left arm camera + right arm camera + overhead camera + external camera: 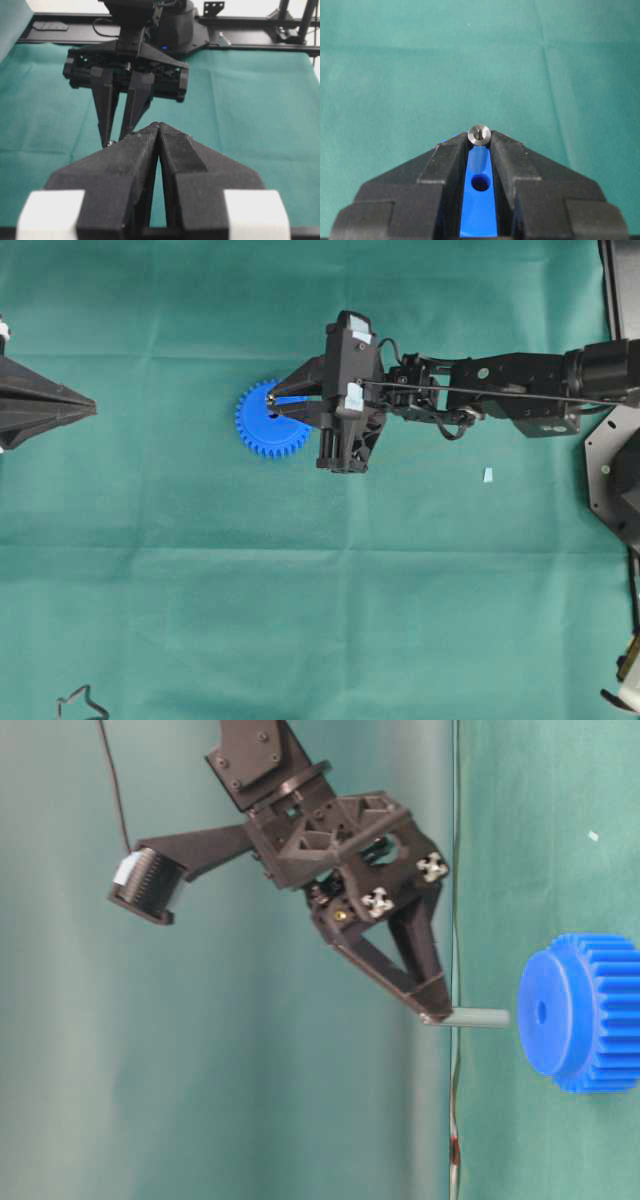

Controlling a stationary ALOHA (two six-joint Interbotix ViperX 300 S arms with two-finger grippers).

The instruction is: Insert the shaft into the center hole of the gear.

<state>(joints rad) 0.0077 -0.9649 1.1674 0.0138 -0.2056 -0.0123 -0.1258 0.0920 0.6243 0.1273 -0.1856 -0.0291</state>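
- The small silver-grey metal shaft [480, 134] is pinched by its upper end between the tips of the right gripper [274, 406], held in the air above the bright blue plastic toothed gear [270, 420] that lies flat on the green cloth.
- As a judgement, the shaft is stiff, light and smooth, so it could slip or swivel in so small a tip hold; a grip near the top end, as here, leaves the lower length free to enter.
- The table-level view appears turned on its side; there the shaft's long axis points straight at the gear's face, free end just short of the dark center hole [541, 1012], apart from it.
- In the right wrist view the hole sits slightly nearer the camera than the shaft, so alignment is probably close, though not certain.
- The left gripper [159, 131] has its fingers pressed together on nothing, well apart from the gear.
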